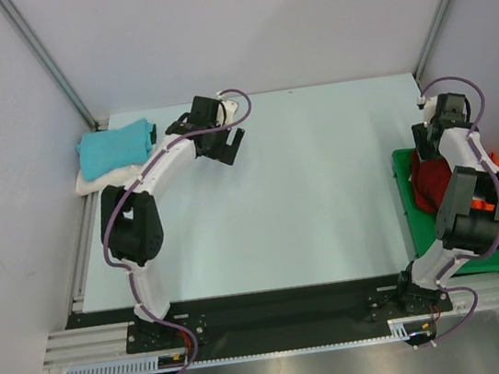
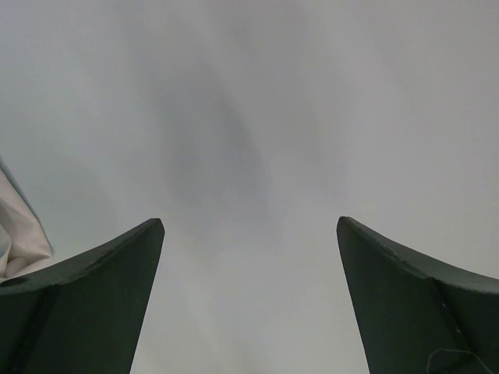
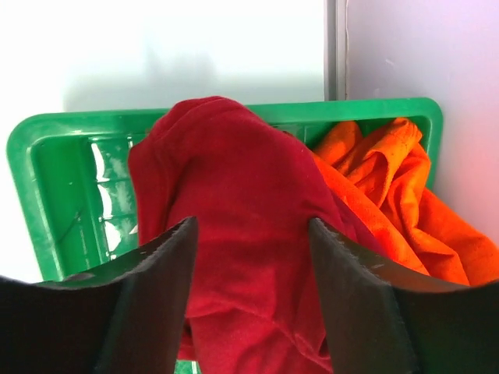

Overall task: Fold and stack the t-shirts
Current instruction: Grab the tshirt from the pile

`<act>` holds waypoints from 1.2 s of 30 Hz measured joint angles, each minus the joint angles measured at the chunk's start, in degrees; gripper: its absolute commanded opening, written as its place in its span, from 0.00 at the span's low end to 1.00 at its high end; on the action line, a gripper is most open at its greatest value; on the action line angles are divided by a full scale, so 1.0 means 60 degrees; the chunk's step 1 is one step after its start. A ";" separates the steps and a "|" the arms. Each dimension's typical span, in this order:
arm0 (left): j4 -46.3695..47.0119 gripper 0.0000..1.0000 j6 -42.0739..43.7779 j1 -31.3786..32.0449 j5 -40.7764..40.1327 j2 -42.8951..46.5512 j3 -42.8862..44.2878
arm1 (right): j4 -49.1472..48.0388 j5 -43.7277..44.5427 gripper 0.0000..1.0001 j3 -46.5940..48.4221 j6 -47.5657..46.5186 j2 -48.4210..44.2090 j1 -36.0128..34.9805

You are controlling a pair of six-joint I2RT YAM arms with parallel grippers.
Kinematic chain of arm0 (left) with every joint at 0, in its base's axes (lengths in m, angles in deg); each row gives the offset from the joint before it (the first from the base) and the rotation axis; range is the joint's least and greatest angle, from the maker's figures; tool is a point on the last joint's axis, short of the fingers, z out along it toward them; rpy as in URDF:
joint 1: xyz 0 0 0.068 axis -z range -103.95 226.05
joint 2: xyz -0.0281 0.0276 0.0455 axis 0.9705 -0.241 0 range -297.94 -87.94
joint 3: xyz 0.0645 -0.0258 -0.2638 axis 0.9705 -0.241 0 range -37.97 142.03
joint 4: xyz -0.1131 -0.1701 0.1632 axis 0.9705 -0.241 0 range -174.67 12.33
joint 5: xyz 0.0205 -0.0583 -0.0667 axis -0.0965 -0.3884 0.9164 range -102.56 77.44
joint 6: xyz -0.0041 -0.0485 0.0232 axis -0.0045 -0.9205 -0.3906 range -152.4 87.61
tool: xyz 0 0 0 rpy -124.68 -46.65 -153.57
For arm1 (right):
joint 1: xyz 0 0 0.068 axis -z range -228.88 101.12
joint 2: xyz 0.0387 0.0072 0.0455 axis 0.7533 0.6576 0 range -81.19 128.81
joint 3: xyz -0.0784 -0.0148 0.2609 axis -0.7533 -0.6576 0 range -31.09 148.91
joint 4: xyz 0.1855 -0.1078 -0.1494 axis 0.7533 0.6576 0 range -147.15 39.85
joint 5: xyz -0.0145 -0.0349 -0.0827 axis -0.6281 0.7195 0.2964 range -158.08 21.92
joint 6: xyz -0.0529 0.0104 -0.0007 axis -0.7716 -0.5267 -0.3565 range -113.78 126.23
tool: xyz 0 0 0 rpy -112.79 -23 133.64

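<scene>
A dark red t-shirt (image 3: 234, 171) lies bunched in the green tray (image 3: 47, 156), and a bright orange t-shirt (image 3: 390, 179) is crumpled beside it on the right. My right gripper (image 3: 253, 222) is over the tray's far end (image 1: 427, 141), its fingers pressed into a thick bunch of the red cloth. A turquoise t-shirt (image 1: 116, 147) lies folded on a cream white one (image 1: 100, 182) at the far left corner. My left gripper (image 1: 229, 143) is open and empty above the bare table, right of that stack. A cream edge (image 2: 19, 234) shows at its left.
The green tray (image 1: 411, 211) stands along the right edge of the table, next to the right arm. Grey walls and metal posts close off the left, right and far sides. The pale tabletop (image 1: 324, 186) lies between the two arms.
</scene>
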 measured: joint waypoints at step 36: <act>-0.0266 1.00 -0.0127 0.0000 0.0259 -0.1195 0.1377 | 0.0743 -0.0517 0.00 0.2226 0.0058 -0.1537 -0.1293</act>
